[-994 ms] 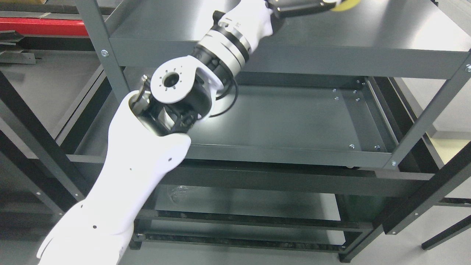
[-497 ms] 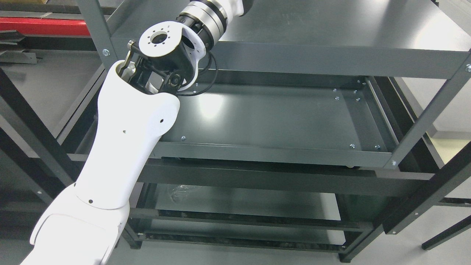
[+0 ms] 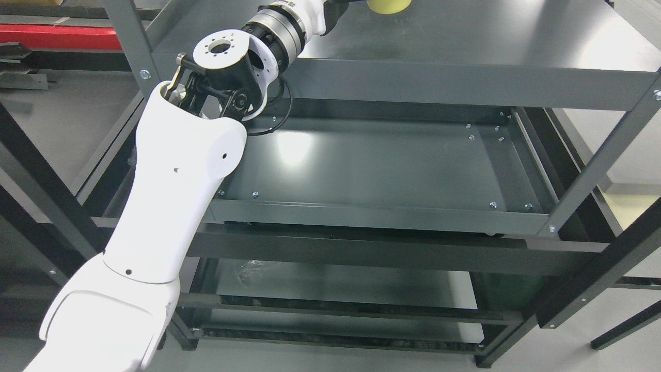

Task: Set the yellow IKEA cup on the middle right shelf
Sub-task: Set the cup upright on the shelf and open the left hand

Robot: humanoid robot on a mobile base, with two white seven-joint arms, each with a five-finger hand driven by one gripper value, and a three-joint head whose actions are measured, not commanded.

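Yellow cup (image 3: 388,5) on top shelf (image 3: 465,41), beside left wrist (hand cropped, grip unclear).

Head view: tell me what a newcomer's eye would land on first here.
First the big white left arm, rising from the lower left up past the front edge of the top shelf. Next the yellow cup, a bright spot on that shelf at the top edge of the picture, mostly cut off. Below, the grey middle shelf lies bare under a glare patch.

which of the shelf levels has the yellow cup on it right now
The top shelf: the yellow cup is over it, at the picture's top edge. The shelves below it hold no cup.
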